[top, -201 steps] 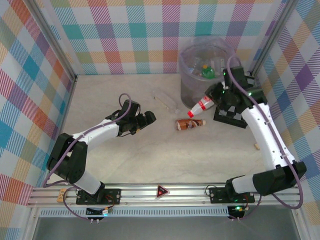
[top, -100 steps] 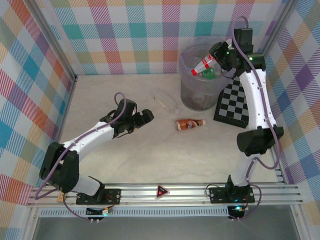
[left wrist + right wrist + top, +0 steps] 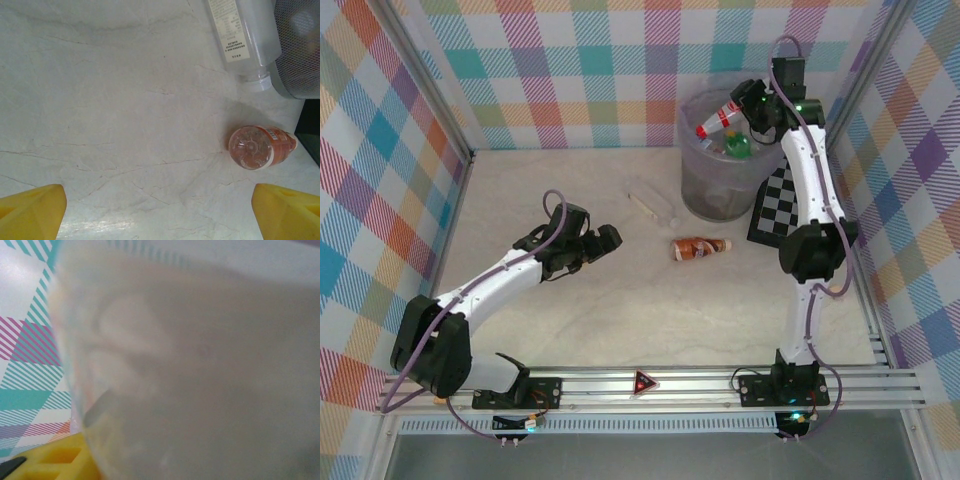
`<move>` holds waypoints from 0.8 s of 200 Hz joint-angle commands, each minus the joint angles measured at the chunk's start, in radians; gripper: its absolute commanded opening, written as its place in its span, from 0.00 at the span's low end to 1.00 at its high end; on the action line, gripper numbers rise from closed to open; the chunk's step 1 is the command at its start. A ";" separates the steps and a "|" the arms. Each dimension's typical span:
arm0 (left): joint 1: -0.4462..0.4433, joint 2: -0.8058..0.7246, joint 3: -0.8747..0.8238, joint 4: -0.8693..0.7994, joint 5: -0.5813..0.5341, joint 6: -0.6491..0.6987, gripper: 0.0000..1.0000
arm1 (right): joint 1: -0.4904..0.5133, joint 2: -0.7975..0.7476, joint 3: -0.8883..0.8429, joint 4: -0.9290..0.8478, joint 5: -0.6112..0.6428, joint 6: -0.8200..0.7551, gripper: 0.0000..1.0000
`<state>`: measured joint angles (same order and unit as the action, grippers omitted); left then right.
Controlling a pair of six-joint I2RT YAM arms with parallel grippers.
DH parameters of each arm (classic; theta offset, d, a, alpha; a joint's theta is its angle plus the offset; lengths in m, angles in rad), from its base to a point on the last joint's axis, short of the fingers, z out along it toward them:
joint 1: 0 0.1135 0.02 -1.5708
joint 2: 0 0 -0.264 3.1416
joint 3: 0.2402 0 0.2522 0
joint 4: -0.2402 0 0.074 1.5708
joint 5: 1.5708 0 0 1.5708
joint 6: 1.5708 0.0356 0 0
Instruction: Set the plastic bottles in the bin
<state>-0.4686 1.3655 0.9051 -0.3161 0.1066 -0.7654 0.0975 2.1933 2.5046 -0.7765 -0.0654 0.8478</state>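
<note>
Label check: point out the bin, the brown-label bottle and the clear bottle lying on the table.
bin [image 3: 694, 188], top external view, near wall.
brown-label bottle [image 3: 698, 247], top external view, label.
clear bottle [image 3: 652, 202], top external view, mid-body.

Bin [image 3: 705, 190]: transluc. plastic; table [image 3: 620, 310] matt.

Left of the bin [image 3: 705, 195] lies one bottle [image 3: 652, 201]; before it another bottle [image 3: 700, 247].
</note>
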 commanded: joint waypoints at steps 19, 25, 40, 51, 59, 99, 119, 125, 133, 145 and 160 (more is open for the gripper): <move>0.006 -0.025 -0.001 -0.030 -0.022 0.015 0.95 | 0.014 0.068 0.070 0.002 -0.001 -0.081 0.67; 0.006 -0.025 -0.001 -0.028 -0.021 0.015 0.95 | 0.014 0.072 0.070 0.002 0.000 -0.088 0.70; 0.005 -0.025 -0.001 -0.025 -0.018 0.012 0.95 | 0.014 0.079 0.070 0.000 0.000 -0.098 0.76; 0.007 -0.026 0.000 -0.024 -0.017 0.011 0.95 | 0.013 0.078 0.071 -0.002 -0.003 -0.104 0.81; 0.006 -0.025 0.002 -0.024 -0.017 0.010 0.95 | 0.014 0.075 0.074 -0.007 -0.002 -0.109 0.84; 0.005 -0.021 0.009 -0.027 -0.015 0.011 0.95 | 0.014 0.043 0.093 -0.019 0.019 -0.139 0.91; 0.007 -0.015 0.013 -0.023 -0.010 0.011 0.95 | 0.014 0.014 0.114 -0.041 0.040 -0.165 0.91; 0.006 -0.013 0.014 -0.023 -0.008 0.011 0.95 | 0.014 0.002 0.114 -0.046 0.046 -0.170 0.91; 0.006 -0.010 0.013 -0.022 -0.008 0.011 0.95 | 0.014 -0.015 0.115 -0.048 0.055 -0.181 0.89; 0.006 -0.008 0.013 -0.018 -0.008 0.011 0.95 | 0.014 -0.033 0.113 -0.041 0.058 -0.205 0.84; 0.006 -0.005 0.016 -0.014 -0.002 0.012 0.95 | 0.014 -0.040 0.112 -0.016 0.030 -0.238 0.77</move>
<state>-0.4686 1.3632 0.9051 -0.3161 0.1024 -0.7658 0.1116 2.2276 2.5805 -0.8108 -0.0277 0.6823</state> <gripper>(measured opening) 0.948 0.810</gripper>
